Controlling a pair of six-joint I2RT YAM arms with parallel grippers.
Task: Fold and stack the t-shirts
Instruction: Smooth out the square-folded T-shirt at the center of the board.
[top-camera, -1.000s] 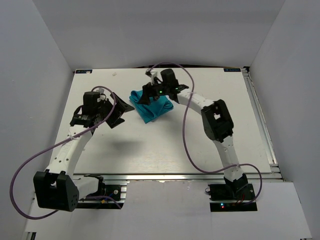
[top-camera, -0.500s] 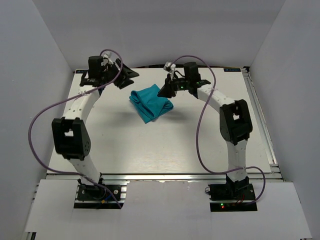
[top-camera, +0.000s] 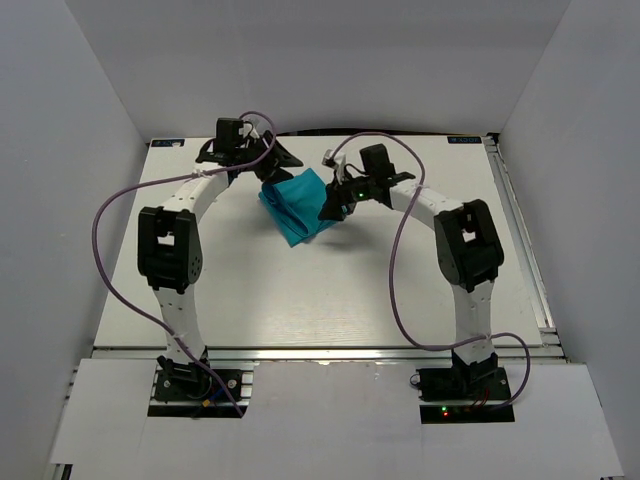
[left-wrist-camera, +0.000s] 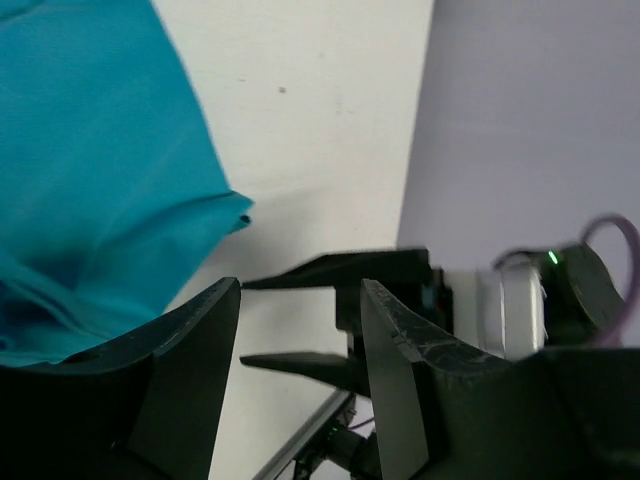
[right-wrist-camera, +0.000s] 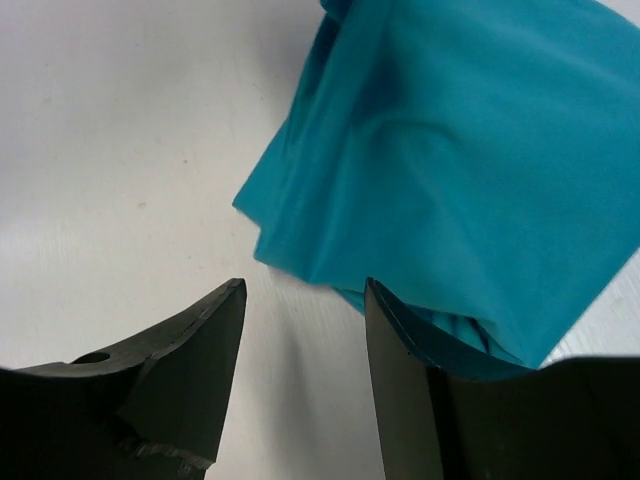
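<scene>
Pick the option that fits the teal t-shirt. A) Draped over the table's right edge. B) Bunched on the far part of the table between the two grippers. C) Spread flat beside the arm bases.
B: the top view shows the teal t-shirt bunched on the far part of the table, the left gripper on one side and the right gripper on the other.

The t-shirt (left-wrist-camera: 90, 170) runs off the left wrist view's top and left edges; from above, the right fingers (top-camera: 333, 203) cover its right edge.
</scene>
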